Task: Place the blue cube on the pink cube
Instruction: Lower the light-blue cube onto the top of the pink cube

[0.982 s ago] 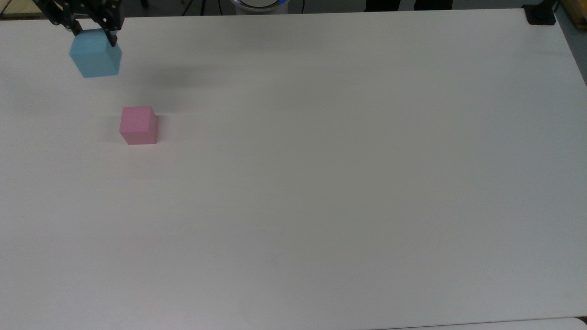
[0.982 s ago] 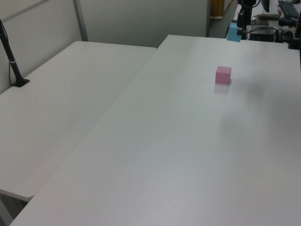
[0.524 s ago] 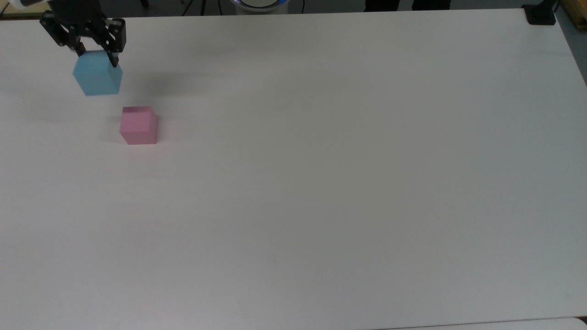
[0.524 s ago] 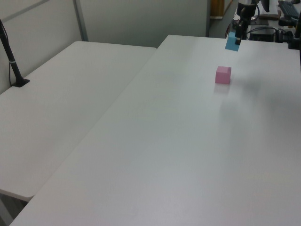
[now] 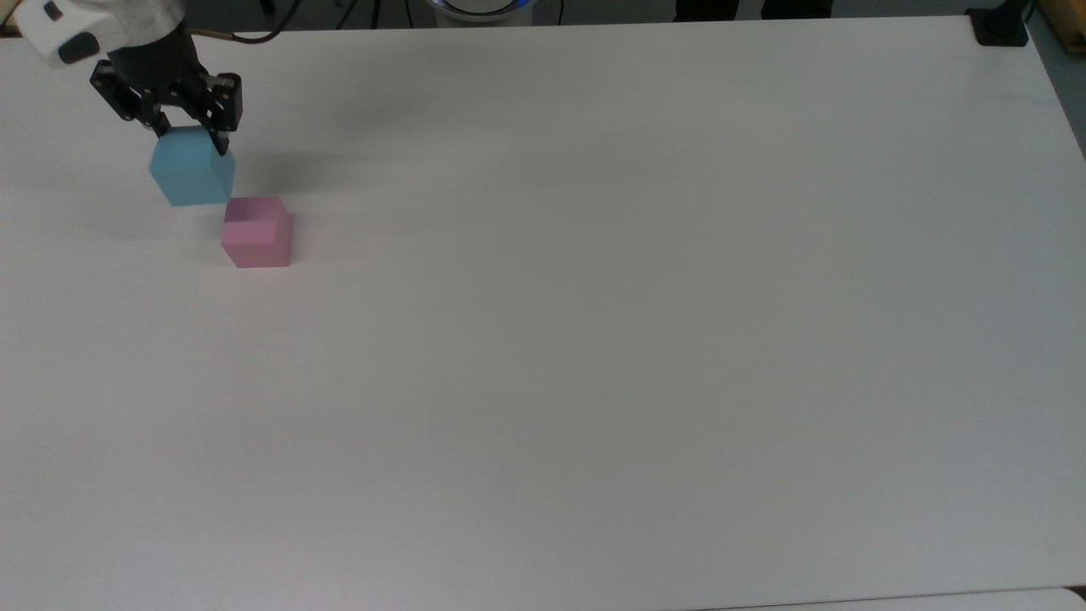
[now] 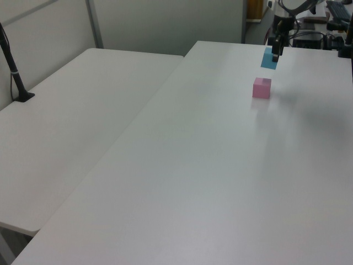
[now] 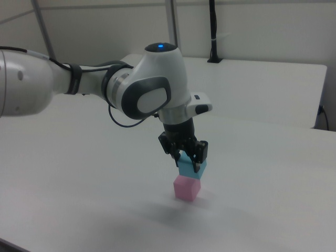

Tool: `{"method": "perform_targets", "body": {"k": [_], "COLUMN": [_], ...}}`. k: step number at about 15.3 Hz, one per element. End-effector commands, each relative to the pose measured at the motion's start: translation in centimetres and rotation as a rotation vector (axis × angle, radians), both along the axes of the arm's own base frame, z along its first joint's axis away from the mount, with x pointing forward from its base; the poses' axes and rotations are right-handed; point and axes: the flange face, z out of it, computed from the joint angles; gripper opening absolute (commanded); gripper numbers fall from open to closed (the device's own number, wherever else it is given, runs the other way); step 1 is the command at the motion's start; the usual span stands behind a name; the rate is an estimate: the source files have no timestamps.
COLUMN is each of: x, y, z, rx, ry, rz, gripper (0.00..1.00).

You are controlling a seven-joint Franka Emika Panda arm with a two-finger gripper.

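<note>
Clamped between the end effector's (image 5: 190, 141) two fingers, the blue cube (image 5: 193, 176) hangs clear of the tabletop (image 5: 594, 339). In the top view the pink cube (image 5: 257, 232) sits on the tabletop toward four o'clock from it, corners nearly meeting. In the right view blue hovers just above pink, offset slightly toward one o'clock, so a short sideways correction seems needed before lowering.

The blue cube (image 5: 193, 176) is plain light cyan, unpatterned. The pink cube (image 5: 257, 232) is plain pastel pink, its sides a shade darker than its top. The tool (image 5: 188, 138) is black, on a white and grey arm (image 7: 105, 84) with a blue light. The counter (image 5: 594, 297) is plain white.
</note>
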Motion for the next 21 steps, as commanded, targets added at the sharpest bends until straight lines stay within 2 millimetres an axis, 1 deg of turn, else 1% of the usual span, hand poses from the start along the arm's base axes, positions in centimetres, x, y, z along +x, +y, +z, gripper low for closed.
{"method": "perform_targets", "body": {"k": [1,3,7,10,12,21], "x": [0.8,1.0,1.1,1.1,1.1,1.0], "y": [0.6,0.9,2.3,2.9,3.1,3.2], "z": [-1.9,-2.2,-3.3,-3.8,-4.1,-4.1], "rx": [-0.009,-0.013,-0.008,-0.003,0.0,0.002], "ry": [-0.013,-0.025,-0.016,-0.008,-0.004,0.0], "rz": [0.012,0.009,0.03,0.024,0.025,0.026], "gripper": [0.47,0.47,0.47,0.47,0.47,0.47]}}
